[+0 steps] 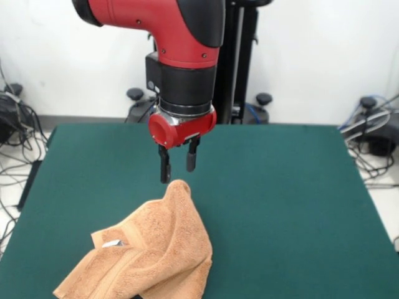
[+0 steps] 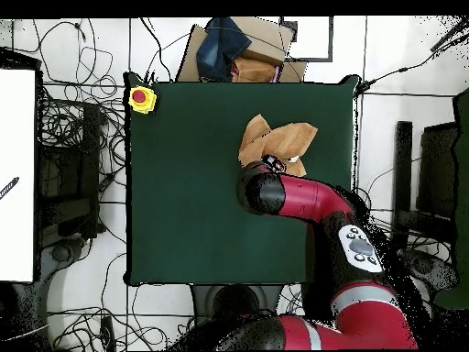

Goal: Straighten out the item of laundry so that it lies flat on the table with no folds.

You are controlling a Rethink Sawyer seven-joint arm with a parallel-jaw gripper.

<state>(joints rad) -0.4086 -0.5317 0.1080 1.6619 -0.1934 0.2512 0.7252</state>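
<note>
The peach-orange towel (image 1: pixel 156 249) lies crumpled on the green table (image 1: pixel 280 187) at the near left. It has several folds and one corner is raised into a peak. A small white tag shows on it. My gripper (image 1: pixel 178 167) hangs just above that peak, open and empty, with its fingers apart and clear of the cloth. In the overhead view the towel (image 2: pixel 284 142) lies near the table's (image 2: pixel 183 183) upper right, and the arm's wrist covers its lower edge and hides the gripper.
A yellow box with a red button (image 2: pixel 141 98) sits on the table's corner. A cardboard box with dark cloth (image 2: pixel 238 50) stands beyond the table edge. Cables lie on the floor around the table. The black pedestal (image 1: pixel 240 62) stands behind.
</note>
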